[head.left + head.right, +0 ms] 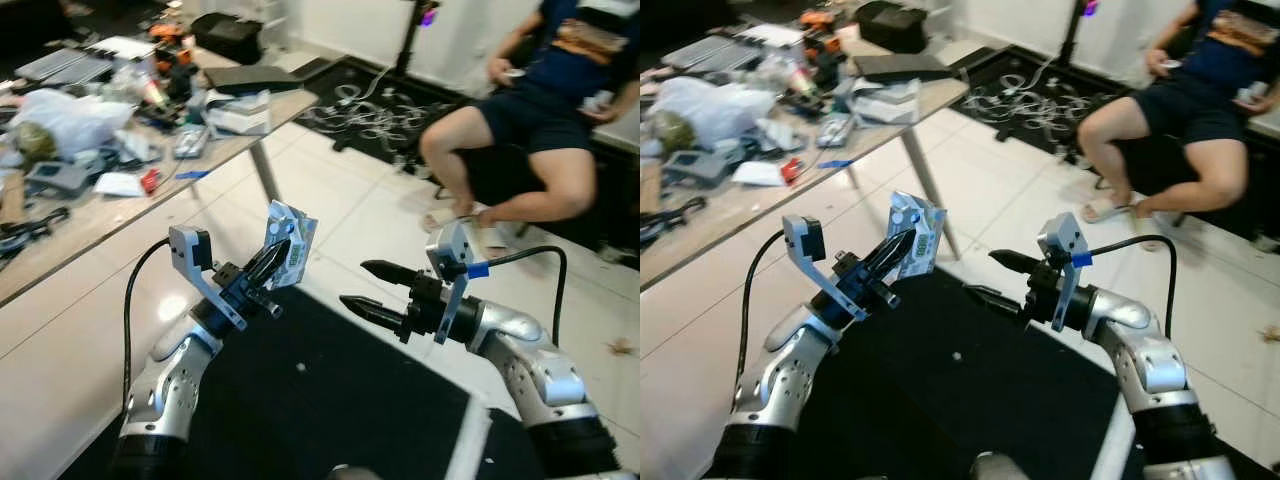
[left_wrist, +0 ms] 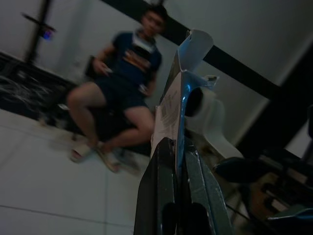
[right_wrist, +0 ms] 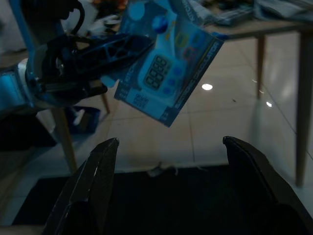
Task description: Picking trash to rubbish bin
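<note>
While the left hand (image 1: 272, 262) is raised in front of the robot in the left eye view, its two black fingers are pinched onto a blue and white package (image 1: 290, 245), holding it upright in the air above a black mat (image 1: 330, 400) on the white tiled floor (image 1: 350, 215). The right hand (image 1: 375, 290) hovers just beside it with its fingers spread apart and nothing between them. A cluttered desk (image 1: 90, 225) stands to the robot's left, and a seated person (image 1: 540, 130) in dark shorts is ahead to the right, near a tangle of cables (image 1: 375, 110).

In the right eye view the same package (image 1: 916, 236) stands between the two hands, gripped by the left one and apart from the right one.

In the left wrist view the black fingers (image 2: 166, 191) close on the package's thin edge (image 2: 178, 98), with the blurred person beyond.

In the right wrist view the two open fingers (image 3: 93, 181) frame the package (image 3: 168, 73), whose printed face shows a digital display, clamped by the left hand (image 3: 98, 51).
</note>
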Controlling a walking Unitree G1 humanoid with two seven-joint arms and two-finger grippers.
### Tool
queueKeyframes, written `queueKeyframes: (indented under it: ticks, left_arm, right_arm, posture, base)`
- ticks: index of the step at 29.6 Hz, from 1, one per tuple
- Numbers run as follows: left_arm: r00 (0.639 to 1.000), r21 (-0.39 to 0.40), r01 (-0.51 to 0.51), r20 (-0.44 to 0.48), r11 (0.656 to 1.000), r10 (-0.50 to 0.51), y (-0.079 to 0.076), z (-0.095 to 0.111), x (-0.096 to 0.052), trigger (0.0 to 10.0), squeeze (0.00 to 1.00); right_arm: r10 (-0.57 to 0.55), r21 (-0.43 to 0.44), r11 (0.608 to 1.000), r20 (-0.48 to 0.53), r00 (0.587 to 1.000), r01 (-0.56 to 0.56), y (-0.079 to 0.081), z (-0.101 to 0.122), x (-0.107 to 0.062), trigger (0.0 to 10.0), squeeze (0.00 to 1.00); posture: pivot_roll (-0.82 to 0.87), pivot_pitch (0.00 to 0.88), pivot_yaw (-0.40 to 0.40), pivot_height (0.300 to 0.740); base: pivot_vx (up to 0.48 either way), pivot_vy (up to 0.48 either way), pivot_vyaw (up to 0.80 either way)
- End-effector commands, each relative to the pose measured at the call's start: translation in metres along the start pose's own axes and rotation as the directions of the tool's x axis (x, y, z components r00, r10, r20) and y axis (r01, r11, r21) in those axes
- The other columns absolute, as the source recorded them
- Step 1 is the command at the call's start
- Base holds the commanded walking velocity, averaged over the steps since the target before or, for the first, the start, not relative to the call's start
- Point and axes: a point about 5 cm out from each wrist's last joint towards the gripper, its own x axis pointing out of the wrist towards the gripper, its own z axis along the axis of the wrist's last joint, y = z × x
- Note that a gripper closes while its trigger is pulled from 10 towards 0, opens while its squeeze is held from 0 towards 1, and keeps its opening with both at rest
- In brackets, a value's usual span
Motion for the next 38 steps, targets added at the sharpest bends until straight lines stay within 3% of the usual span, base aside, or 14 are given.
queueKeyframes:
  ticks: [1, 38]
  left_arm:
    - [1.000, 0.004, 0.005, -0.013, 1.000, -0.005, 0.0006, -0.0015, -0.0007, 10.0, 0.00]
    - [1.000, 0.012, 0.017, -0.016, 1.000, -0.017, 0.0006, -0.0016, -0.0006, 10.0, 0.00]
  right_arm:
    - [0.005, -0.003, 1.000, -0.015, 1.000, -0.005, -0.0003, -0.0034, -0.0007, 10.0, 0.00]
    - [0.009, -0.013, 1.000, -0.019, 1.000, -0.009, -0.0010, -0.0048, 0.0004, 10.0, 0.00]
  posture:
    - [-0.01, 0.000, -0.027, 0.740]
    - [-0.02, 0.000, -0.019, 0.740]
  base:
    - [0.000, 0.000, -0.80]
    - [0.000, 0.000, -0.80]
